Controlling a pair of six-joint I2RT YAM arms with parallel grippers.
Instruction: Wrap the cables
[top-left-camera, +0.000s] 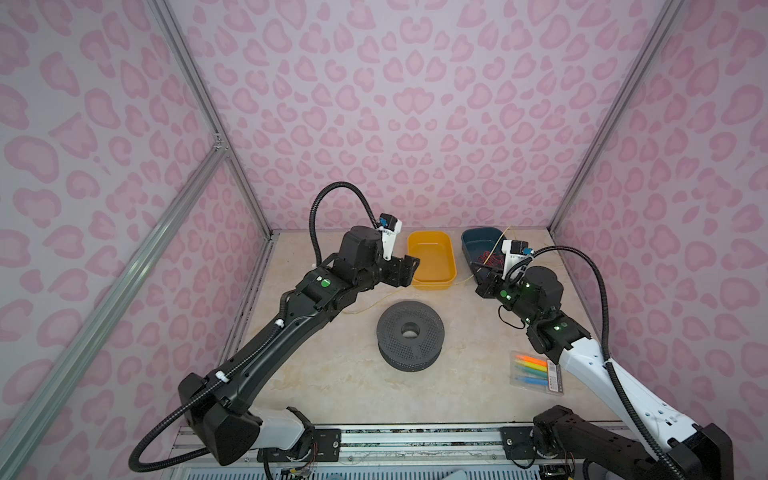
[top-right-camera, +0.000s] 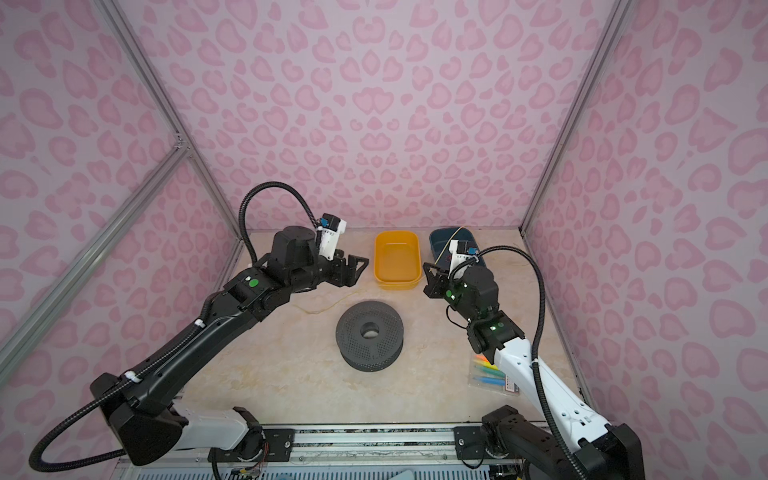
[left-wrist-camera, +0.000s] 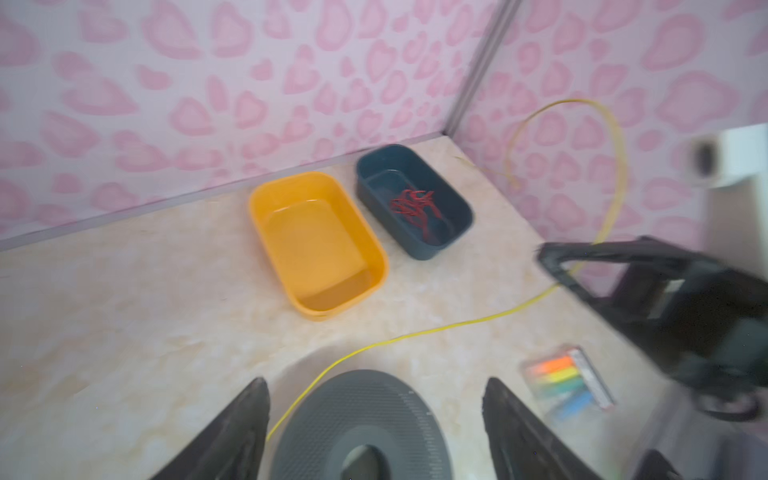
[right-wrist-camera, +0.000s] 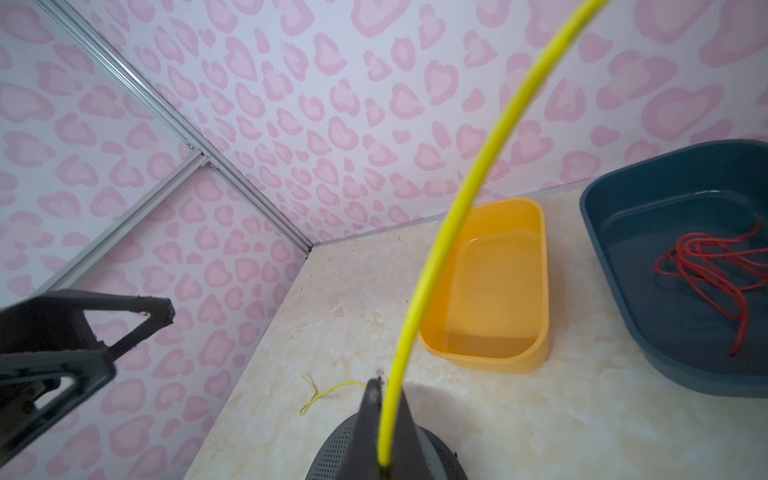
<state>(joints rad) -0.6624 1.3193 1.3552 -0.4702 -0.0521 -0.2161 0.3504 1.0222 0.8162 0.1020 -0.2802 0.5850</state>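
Note:
The cable is one thin yellow wire (top-left-camera: 374, 305) (top-right-camera: 328, 307). It lies on the table behind the grey perforated spool (top-left-camera: 410, 334) (top-right-camera: 370, 334), with a frayed end near the left arm. My right gripper (right-wrist-camera: 384, 399) (top-left-camera: 482, 286) (top-right-camera: 430, 276) is shut on the wire (right-wrist-camera: 440, 232), which arcs up from the jaws in a tall loop (left-wrist-camera: 615, 166). My left gripper (left-wrist-camera: 376, 380) (top-left-camera: 409, 268) (top-right-camera: 357, 266) hangs open above the spool (left-wrist-camera: 357, 415) with nothing between its fingers; the wire (left-wrist-camera: 457, 324) runs beside it.
An empty yellow bin (top-left-camera: 432, 259) (top-right-camera: 397, 259) and a dark blue bin (top-left-camera: 478, 243) (top-right-camera: 440, 245) holding red wires (left-wrist-camera: 415, 208) (right-wrist-camera: 706, 266) stand at the back. A pack of coloured markers (top-left-camera: 536, 372) (left-wrist-camera: 569, 382) lies by the right arm. Patterned walls enclose the table.

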